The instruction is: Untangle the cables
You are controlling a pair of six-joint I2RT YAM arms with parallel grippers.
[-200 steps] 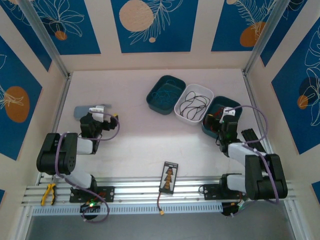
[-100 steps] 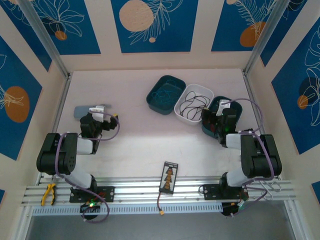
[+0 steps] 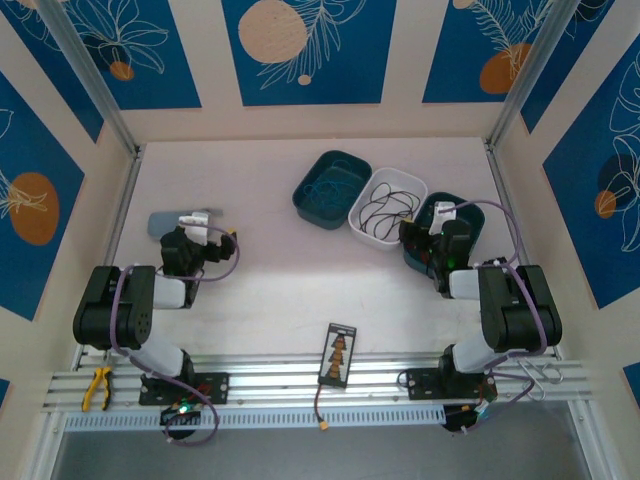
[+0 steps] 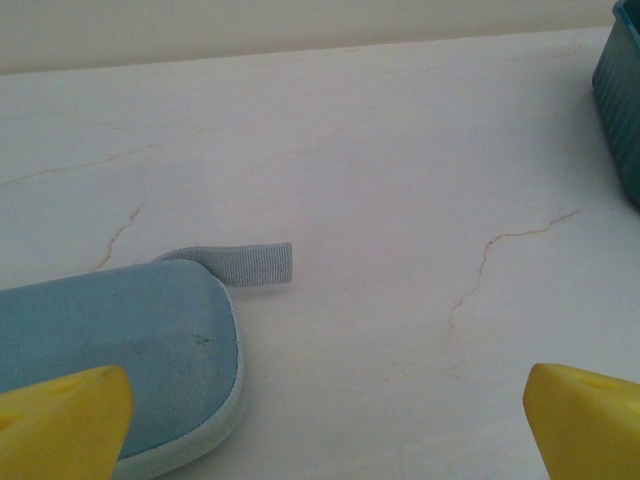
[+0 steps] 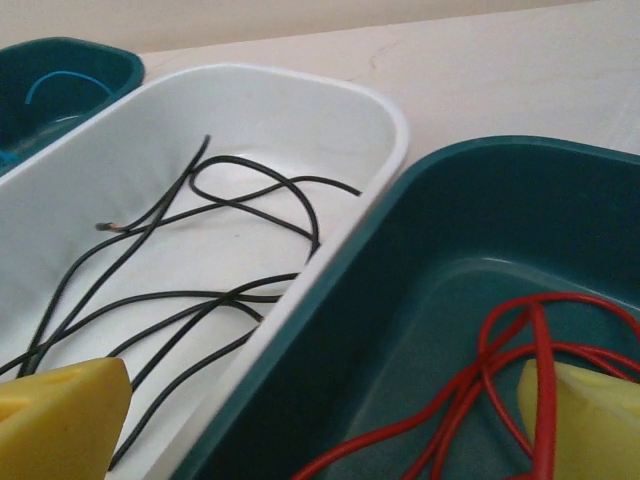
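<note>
Right tool (image 5: 320, 425) released, above hair-thin cables (image 5: 541, 345): red loops, black strands alongside.

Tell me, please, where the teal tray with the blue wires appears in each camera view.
Top external: teal tray at upper centre, just left of the white tray.
Left wrist: probably this teal tray, cut off by the right edge.
Right wrist: teal tray in the upper left corner, a blue wire inside.
Shared landmark: the white tray beside it, in the top and right wrist views.
</note>
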